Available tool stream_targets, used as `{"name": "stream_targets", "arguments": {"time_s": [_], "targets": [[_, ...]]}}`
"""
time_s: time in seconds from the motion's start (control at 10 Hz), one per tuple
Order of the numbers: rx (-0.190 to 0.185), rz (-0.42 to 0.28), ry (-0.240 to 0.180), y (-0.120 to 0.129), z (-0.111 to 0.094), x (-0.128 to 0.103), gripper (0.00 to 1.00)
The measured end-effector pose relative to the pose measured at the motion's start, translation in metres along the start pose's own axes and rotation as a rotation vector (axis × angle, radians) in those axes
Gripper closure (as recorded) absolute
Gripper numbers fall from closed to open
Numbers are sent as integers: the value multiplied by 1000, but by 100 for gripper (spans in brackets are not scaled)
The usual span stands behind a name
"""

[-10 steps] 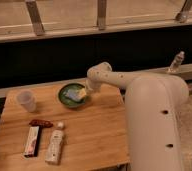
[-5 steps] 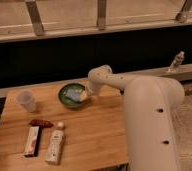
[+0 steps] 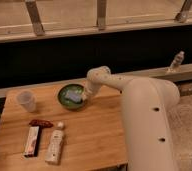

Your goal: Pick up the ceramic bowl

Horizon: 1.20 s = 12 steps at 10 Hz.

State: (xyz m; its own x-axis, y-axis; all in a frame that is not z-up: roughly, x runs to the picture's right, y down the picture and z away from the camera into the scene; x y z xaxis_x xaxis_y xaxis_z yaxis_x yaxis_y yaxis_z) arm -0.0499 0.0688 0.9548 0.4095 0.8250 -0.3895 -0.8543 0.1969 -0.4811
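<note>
The ceramic bowl (image 3: 71, 96) is seen resting on the wooden table (image 3: 91, 132), close to the table's far edge and about midway along it. The gripper (image 3: 86, 97) is found at the bowl's right rim, reached down from the bent arm (image 3: 107, 78); whether it is open or closed cannot be told. Bare wood is left on the near side of the bowl. To the right, the table is covered by the robot's white body (image 3: 150, 125).

A plastic cup (image 3: 26, 100) stands to the left of the bowl, apart from it. A red packet (image 3: 41, 123), a flat box (image 3: 32, 141) and a white bottle (image 3: 55, 144) are laid towards the near left corner.

Compared with half a second ago, the bowl and the other things are unmoved, and the gripper is kept at the same rim.

Behind the table a dark wall is seen, with a pale ledge (image 3: 191, 71) on which a small bottle (image 3: 176, 61) stands at the far right.
</note>
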Motion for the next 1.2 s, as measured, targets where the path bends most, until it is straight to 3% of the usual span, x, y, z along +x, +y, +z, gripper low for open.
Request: {"name": "stream_targets", "arguments": {"time_s": [0.2,0.7,1.2], "targets": [[-51,11,-36,-1,-8,-1,100],[-152,28,-204,-9,-57,-24,100],[-232,-18,-285,3,-84,-53,100]]}}
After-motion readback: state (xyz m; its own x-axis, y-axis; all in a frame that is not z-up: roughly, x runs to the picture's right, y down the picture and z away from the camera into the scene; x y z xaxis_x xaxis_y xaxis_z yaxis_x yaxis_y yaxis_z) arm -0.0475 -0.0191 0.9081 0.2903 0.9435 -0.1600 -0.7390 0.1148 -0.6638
